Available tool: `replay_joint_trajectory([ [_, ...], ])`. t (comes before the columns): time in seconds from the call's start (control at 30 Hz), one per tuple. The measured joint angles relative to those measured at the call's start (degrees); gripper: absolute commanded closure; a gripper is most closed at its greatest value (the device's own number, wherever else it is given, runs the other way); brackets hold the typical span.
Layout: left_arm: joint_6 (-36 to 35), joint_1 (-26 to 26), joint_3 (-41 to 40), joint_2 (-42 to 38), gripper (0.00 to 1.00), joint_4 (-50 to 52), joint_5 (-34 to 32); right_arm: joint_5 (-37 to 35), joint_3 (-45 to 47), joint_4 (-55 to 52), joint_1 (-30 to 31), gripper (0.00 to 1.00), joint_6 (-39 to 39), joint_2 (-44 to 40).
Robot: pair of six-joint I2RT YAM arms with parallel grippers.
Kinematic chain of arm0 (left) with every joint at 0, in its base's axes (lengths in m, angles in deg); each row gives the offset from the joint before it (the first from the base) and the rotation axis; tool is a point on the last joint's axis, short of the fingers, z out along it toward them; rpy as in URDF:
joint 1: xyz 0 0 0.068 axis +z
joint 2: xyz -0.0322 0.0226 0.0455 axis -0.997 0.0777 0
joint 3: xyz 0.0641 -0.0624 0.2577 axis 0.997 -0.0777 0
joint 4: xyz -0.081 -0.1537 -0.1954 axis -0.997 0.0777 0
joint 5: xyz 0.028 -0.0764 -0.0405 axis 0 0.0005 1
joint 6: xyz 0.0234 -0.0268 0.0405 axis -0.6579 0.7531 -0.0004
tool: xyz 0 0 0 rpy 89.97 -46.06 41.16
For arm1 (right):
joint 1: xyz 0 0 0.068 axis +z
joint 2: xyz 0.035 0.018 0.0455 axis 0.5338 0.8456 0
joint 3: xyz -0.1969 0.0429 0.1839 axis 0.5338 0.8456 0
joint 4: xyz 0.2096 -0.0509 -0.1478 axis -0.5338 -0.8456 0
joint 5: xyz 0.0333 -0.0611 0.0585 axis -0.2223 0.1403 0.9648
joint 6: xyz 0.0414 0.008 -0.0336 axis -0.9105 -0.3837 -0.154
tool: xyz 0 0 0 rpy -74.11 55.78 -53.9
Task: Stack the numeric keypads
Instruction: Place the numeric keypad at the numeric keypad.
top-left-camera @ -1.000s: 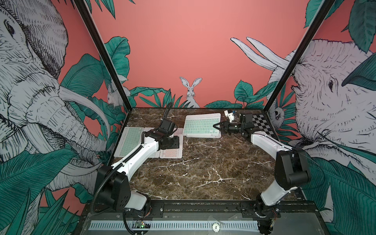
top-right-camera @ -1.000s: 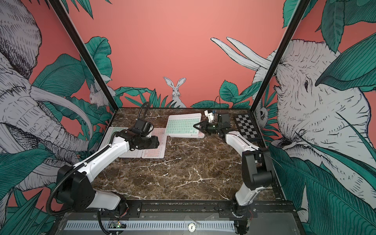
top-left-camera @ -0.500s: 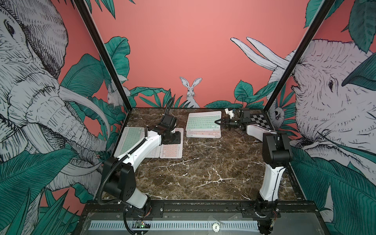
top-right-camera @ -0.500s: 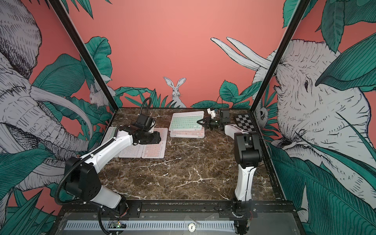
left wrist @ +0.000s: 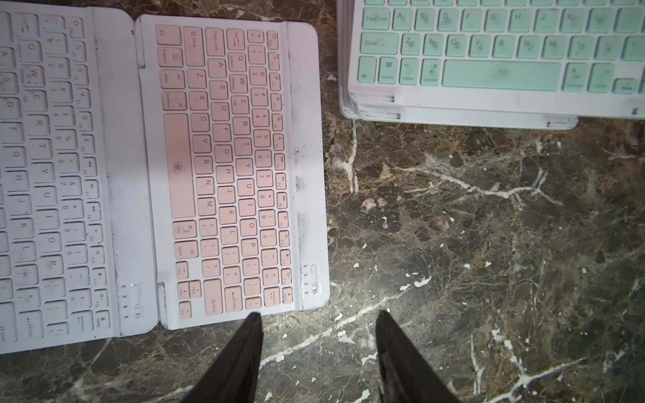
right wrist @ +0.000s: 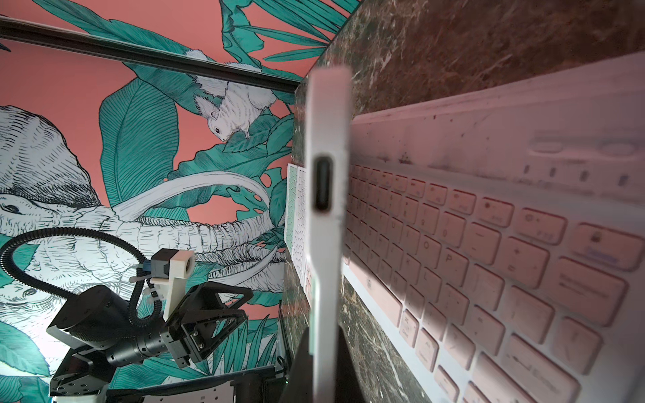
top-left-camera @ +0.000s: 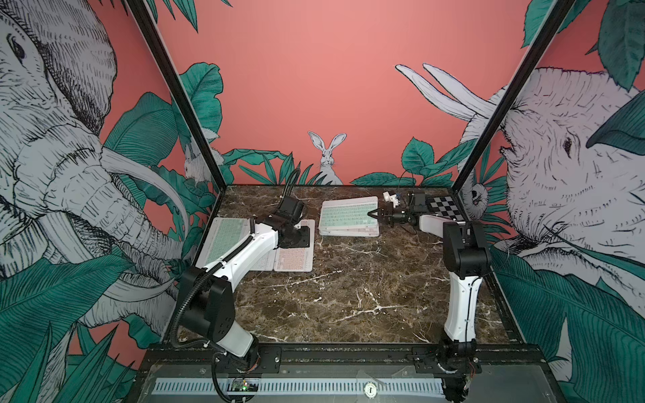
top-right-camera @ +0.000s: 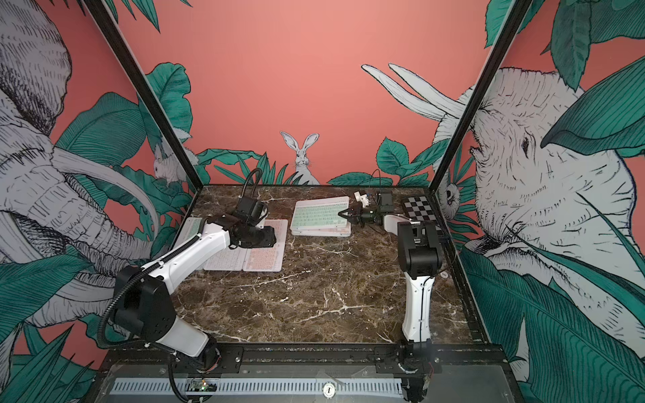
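A mint-keyed keypad [top-left-camera: 347,214] [top-right-camera: 319,216] tops a small stack of keypads at the back middle in both top views. My right gripper [top-left-camera: 373,213] [top-right-camera: 343,215] [right wrist: 323,331] is shut on its right edge; in the right wrist view that thin white edge [right wrist: 326,174] stands a little off the pink keypad [right wrist: 488,244] beneath. At the left lie a pink keypad [top-left-camera: 295,258] [left wrist: 237,167], a white one [left wrist: 52,174] and a mint one [top-left-camera: 223,237], side by side. My left gripper [top-left-camera: 302,235] [left wrist: 319,314] hovers open by the pink keypad's corner, holding nothing.
A black-and-white checkered board [top-left-camera: 445,206] [top-right-camera: 419,209] lies at the back right corner behind the right arm. The marble tabletop [top-left-camera: 349,296] is fenced by black frame posts and a front rail. The stack's corner [left wrist: 349,111] lies close to the pink keypad.
The right arm's elbow has swung inward and upright while its gripper kept hold of the mint keypad's edge. The left gripper has shifted slightly toward the back.
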Motion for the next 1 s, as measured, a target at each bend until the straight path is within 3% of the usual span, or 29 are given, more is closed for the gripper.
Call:
replay_joint_trajectory([
  [1.0,0.8,0.0,0.0,2.4,0.47,0.0,0.3,5.7,-4.0,0.0,-2.4,0.99,0.0,7.0],
])
